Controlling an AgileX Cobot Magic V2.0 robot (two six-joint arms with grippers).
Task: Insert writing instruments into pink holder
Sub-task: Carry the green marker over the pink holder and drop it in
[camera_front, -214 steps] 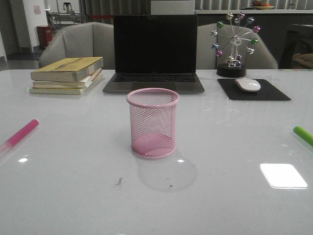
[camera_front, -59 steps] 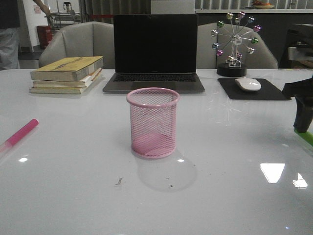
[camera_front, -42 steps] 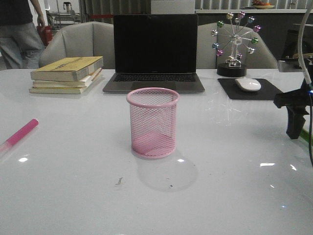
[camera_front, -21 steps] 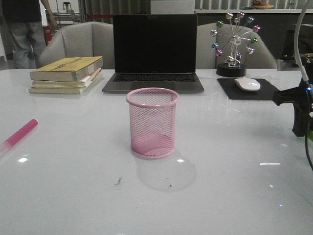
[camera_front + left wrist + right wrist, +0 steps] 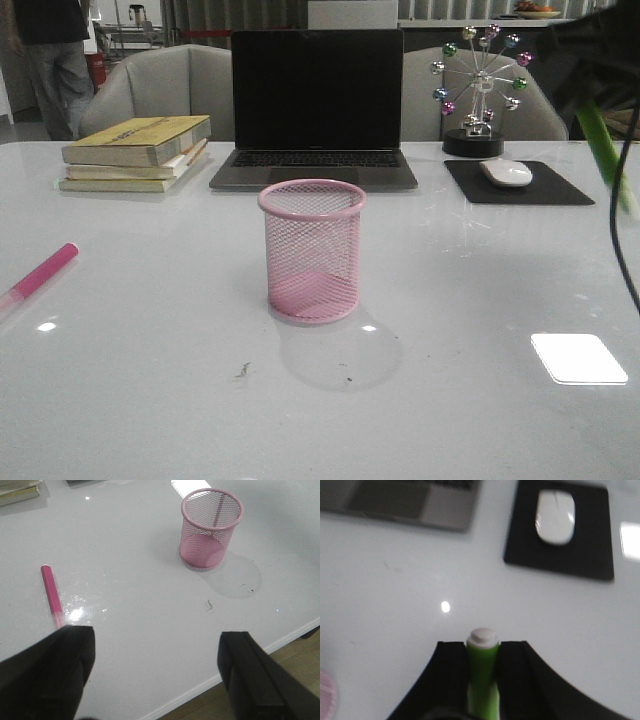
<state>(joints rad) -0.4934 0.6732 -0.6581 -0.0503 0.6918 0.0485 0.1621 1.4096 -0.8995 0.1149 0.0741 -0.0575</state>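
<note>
Right gripper (image 5: 482,700) is clamped on the lime green marker (image 5: 603,150), airborne at far right; left gripper (image 5: 155,675) spread wide, idle. Carry it over the pink mesh cup (image 5: 312,250) mid-table, swing it vertical, centre on the rim, release low. Pink marker (image 5: 42,270) is next

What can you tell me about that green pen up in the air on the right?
The green marker is a thick lime-green pen with a rounded whitish end. The right pincer holds it, one dark finger pressed on each side of the barrel. In the front view it hangs tilted, clear of the white table, near the right edge, well right of the pink mesh cup. Its upper part is hidden by the blurred arm.
</note>
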